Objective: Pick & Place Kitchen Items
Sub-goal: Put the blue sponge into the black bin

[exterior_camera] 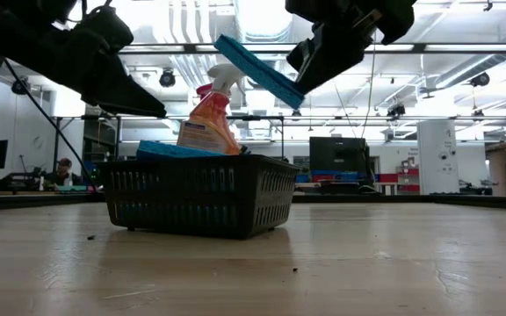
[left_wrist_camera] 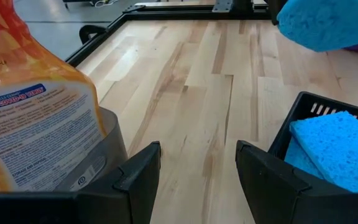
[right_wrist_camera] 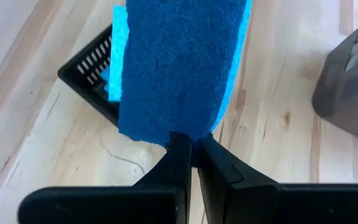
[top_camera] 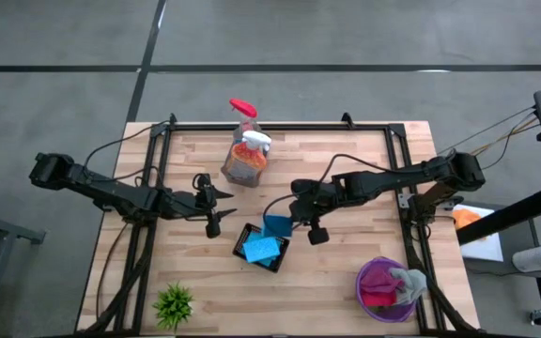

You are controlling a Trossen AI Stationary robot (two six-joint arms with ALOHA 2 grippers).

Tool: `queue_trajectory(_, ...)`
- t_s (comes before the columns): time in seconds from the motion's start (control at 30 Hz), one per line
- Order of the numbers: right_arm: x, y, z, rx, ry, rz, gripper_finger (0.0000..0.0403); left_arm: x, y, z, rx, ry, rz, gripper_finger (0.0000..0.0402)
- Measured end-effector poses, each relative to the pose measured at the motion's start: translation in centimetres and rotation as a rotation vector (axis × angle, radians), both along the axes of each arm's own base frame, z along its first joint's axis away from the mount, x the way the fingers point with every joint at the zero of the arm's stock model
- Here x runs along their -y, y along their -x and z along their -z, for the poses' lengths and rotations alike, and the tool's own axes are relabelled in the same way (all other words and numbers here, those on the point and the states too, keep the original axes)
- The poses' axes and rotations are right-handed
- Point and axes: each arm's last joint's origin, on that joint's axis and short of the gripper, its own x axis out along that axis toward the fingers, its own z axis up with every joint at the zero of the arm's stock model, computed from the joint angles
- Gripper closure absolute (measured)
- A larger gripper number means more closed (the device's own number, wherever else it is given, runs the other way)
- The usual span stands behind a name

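From my right wrist, the blue sponge (right_wrist_camera: pixel 179 65) I pinch runs off the picture's edge and hides most of the black basket (right_wrist_camera: pixel 89 71) behind it. From my left wrist, the orange spray bottle (left_wrist_camera: pixel 33 118) is cut off, its trigger unseen. Down low, the basket wall (exterior_camera: pixel 200 197) hides all but the top of the sponges (exterior_camera: pixel 174 150) inside.

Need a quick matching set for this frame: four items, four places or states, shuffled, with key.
Items:
1. right gripper
2. left gripper
3. plant
4. purple bowl

Places or states:
A. holds cloths
B. open, beside the orange spray bottle
C. near table edge, in front of the left arm
D. shut on a blue sponge above the black basket

Pairs: 1-D, 2-B, 3-C, 4-A
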Motion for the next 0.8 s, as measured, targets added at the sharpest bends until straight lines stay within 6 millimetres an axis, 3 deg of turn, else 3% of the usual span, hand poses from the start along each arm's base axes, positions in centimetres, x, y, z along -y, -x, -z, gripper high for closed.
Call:
queue_trajectory(0.43,0.3,-0.1,3.4,-0.213,-0.007,0.008,0.0385,0.0,0.0,0.0,0.000,0.000,0.000,0.0192)
queue_trajectory(0.8,0.1,-0.7,5.0,-0.262,-0.032,-0.007,0.0385,0.0,0.0,0.0,0.001,-0.001,0.000,0.0192)
